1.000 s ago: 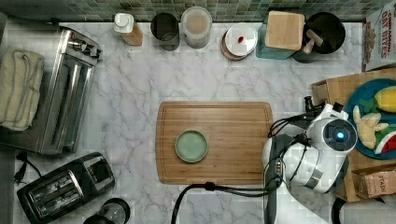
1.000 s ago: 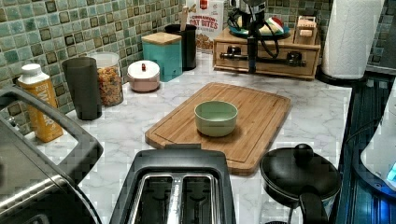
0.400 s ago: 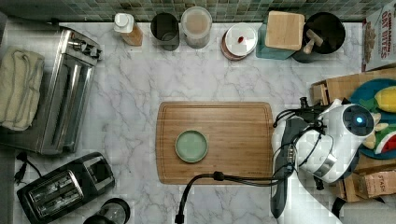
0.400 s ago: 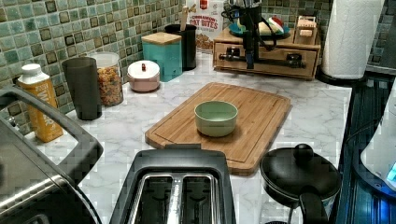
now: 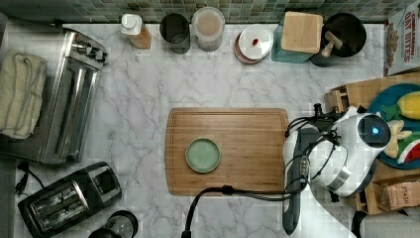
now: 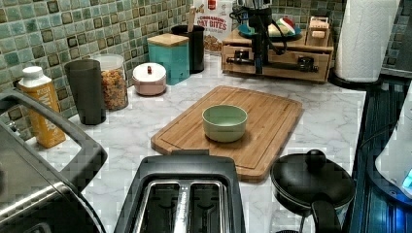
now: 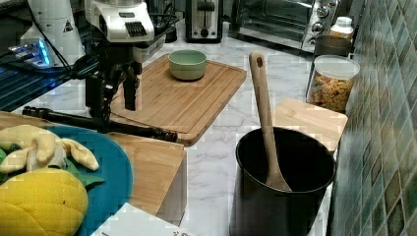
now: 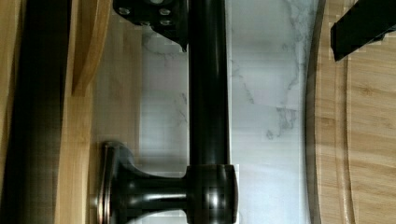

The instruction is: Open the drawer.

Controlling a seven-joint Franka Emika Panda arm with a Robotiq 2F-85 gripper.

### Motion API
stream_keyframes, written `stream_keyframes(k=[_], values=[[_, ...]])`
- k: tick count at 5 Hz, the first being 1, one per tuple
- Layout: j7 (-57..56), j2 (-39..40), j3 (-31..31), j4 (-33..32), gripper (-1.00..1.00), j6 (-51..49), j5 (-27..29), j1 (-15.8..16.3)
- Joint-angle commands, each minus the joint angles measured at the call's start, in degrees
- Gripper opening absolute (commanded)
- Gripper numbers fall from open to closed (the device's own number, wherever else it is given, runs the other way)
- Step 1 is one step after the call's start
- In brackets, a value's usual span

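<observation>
The drawer (image 6: 277,60) sits shut in the wooden stand beyond the cutting board (image 6: 233,126), so the pull is not yet done; the claw (image 7: 114,101) hangs spread apart, one finger either side of the black bar handle (image 8: 208,79), gripping nothing; bare marble worktop (image 8: 266,93) separates handle and board, leaving narrow room to draw outward.

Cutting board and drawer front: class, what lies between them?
In the wrist view, bare marble counter separates the cutting board from the drawer front, and the drawer's black bar handle runs above that strip, with the gripper open astride it.
</observation>
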Motion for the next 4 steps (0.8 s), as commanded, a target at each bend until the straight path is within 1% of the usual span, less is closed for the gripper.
stream_keyframes(k=[1,2,4], values=[[6.7,-7.1,9.0,-10.6,1.00,-2.5,7.9,8.1],[10.6,-9.7,11.1,-13.4,1.00,-2.6,10.2,10.5],[19.5,-11.5,15.9,-16.5,1.00,-0.4,14.2,13.8]])
